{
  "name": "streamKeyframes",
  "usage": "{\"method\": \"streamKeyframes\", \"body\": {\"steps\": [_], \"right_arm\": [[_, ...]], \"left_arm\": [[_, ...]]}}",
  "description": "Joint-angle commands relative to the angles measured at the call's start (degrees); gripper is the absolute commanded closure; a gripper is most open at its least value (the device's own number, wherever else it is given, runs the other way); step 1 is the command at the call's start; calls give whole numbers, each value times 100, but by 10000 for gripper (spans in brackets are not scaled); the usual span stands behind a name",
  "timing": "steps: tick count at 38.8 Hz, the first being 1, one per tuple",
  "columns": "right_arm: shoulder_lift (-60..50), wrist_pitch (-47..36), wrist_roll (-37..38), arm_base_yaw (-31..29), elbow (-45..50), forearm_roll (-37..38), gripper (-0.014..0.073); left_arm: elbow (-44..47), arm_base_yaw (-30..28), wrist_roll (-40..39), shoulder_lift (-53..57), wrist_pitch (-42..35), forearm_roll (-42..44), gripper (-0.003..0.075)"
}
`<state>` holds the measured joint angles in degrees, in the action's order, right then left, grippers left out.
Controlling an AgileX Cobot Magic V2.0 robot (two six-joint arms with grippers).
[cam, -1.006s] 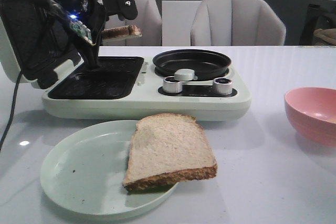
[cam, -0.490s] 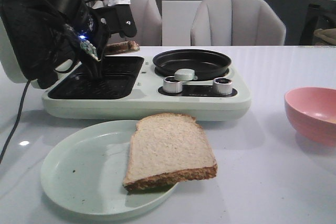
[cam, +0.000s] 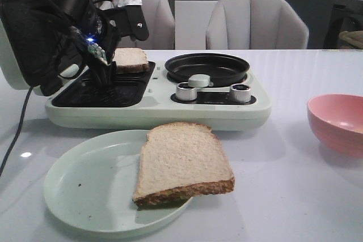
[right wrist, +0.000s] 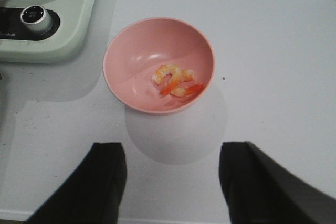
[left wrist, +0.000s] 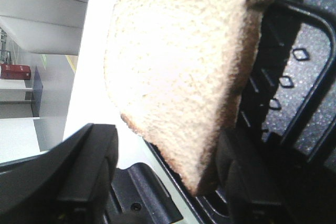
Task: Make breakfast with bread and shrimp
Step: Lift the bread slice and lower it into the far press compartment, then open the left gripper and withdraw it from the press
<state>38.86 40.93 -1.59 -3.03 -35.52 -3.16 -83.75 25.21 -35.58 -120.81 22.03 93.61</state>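
One bread slice (cam: 130, 59) leans tilted at the back edge of the black grill plate (cam: 108, 86); it fills the left wrist view (left wrist: 184, 77). My left gripper (cam: 105, 71) (left wrist: 168, 148) is open around its lower corner; one finger touches the crust, the other stands well apart. The second bread slice (cam: 182, 160) lies on the pale green plate (cam: 85, 185) in front. Shrimp (right wrist: 173, 80) lie in the pink bowl (right wrist: 113, 61) (cam: 337, 123). My right gripper (right wrist: 173, 153) is open and empty above the table, short of the bowl.
The pale green breakfast maker (cam: 159, 109) has its lid (cam: 22, 38) raised at the left, a round black pan (cam: 207, 67) and two knobs (cam: 187, 91). A cable (cam: 14, 123) runs down the left side. Chairs stand behind the table.
The left arm has come down over the grill plate. The bread, held edge-on and level a second ago, now stands tilted with its face showing, resting at the plate's back.
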Motion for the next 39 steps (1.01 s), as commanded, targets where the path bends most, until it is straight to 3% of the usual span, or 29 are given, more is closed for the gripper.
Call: {"method": "streamKeyframes", "body": {"steps": [1,18,29,34,39], "right_arm": [[33,-403,-38,-23,-205,19,89],[33,-403,-38,-23,-205,19,89],[33,-403,-38,-23,-205,19,89],[33,-403,-38,-23,-205,19,89],[33,-403,-38,-23,-205,19,89]], "left_arm": [[-197,-15,-69,353,150,129,256],[623,144,-210,1314,233,129,343],[1162,865,-210,2002,2089,21,358],[1187,1336,142,2317,2897,-794,358],[1187,1658,1039,2833,3074,-2673,358]]}}
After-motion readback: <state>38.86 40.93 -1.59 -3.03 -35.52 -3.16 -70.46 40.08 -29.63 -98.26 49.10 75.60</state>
